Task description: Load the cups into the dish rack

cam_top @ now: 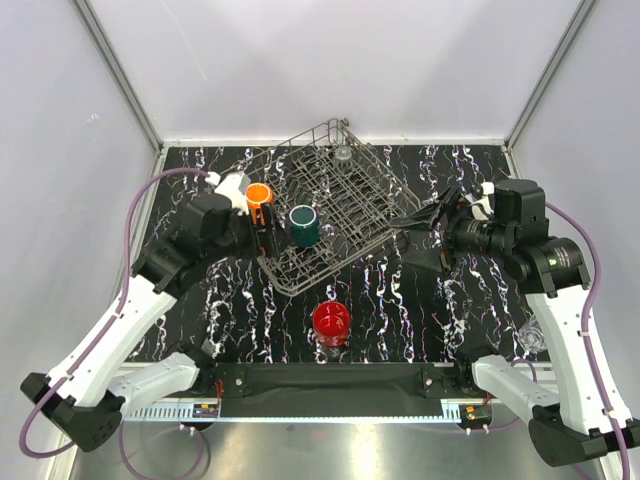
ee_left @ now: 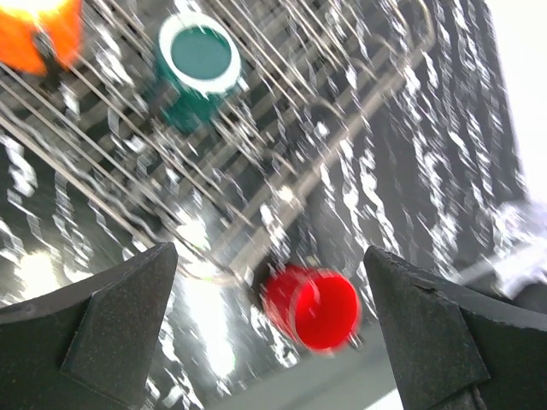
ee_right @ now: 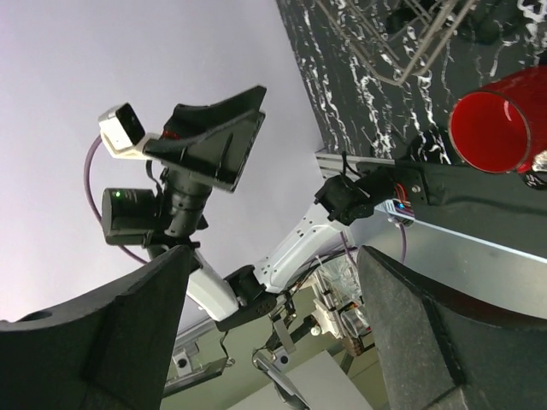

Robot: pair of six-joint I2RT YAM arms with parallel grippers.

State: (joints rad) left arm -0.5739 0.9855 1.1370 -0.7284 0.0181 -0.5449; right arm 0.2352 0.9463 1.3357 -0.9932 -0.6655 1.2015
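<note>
- Left claw (ee_left: 269,254): fingers spread wide, empty, near orange cup (cam_top: 259,194).
- Right claw (ee_right: 275,256): spread wide, empty, by rack (cam_top: 372,190) right corner.
- Teal cup (cam_top: 303,225): in rack.
- Red cup (cam_top: 331,322): on table (cam_top: 400,290).

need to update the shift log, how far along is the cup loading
Done: the teal cup stands in the rack, and the orange cup sits at its left edge. In hand: nothing; both arms' jaws stand open and empty. Left: the red cup stands on the table in front of the rack.
</note>
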